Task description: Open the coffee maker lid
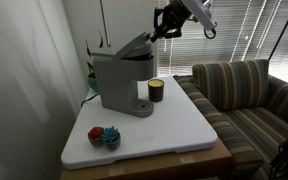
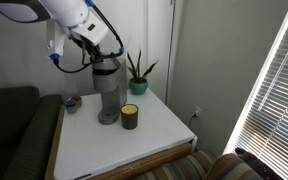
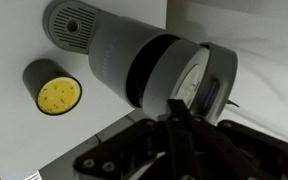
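The grey coffee maker [image 1: 117,80] stands on the white table, also in an exterior view [image 2: 107,88] and lying across the wrist view [image 3: 109,45]. Its lid [image 1: 132,46] is tilted up, front edge raised. In the wrist view the lid [image 3: 216,75] stands open past a dark band. My gripper [image 1: 162,27] is at the lid's raised front edge, fingers together. In the wrist view the fingers [image 3: 179,112] form one dark bar just below the lid. The arm partly hides the gripper in an exterior view [image 2: 102,50].
A small dark yellow-topped cup [image 1: 156,91] [image 2: 130,116] [image 3: 52,89] stands beside the machine's base. Small red and blue items [image 1: 104,136] lie near the table's front. A potted plant [image 2: 137,78] stands behind. A striped couch [image 1: 249,95] borders the table.
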You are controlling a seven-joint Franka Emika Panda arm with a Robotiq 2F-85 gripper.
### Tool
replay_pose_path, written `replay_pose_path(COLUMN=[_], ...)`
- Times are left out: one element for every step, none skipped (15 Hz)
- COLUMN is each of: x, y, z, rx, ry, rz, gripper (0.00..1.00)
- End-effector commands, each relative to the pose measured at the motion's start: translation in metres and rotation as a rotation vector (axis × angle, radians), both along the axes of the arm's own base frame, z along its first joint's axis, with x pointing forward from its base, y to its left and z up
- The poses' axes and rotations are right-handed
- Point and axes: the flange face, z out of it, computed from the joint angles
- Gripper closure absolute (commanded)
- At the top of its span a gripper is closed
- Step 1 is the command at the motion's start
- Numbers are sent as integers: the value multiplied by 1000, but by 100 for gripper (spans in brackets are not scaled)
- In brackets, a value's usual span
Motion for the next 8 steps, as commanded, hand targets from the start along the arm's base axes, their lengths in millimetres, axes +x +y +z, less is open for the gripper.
replay_pose_path(x=[6, 7, 9, 10, 12, 13, 15, 17], y=[4, 5, 6, 8, 9, 11, 13, 14], z=[19, 21, 23, 25, 26, 28, 29, 31], rx=[-6, -7, -10, -13, -16, -20, -23, -28], ry=[-46, -50, -54, -57, -60, -64, -67, -70], rz=[16, 20, 25, 30, 38, 44, 51, 59], gripper=[100, 100, 100, 100, 100, 100, 100, 100])
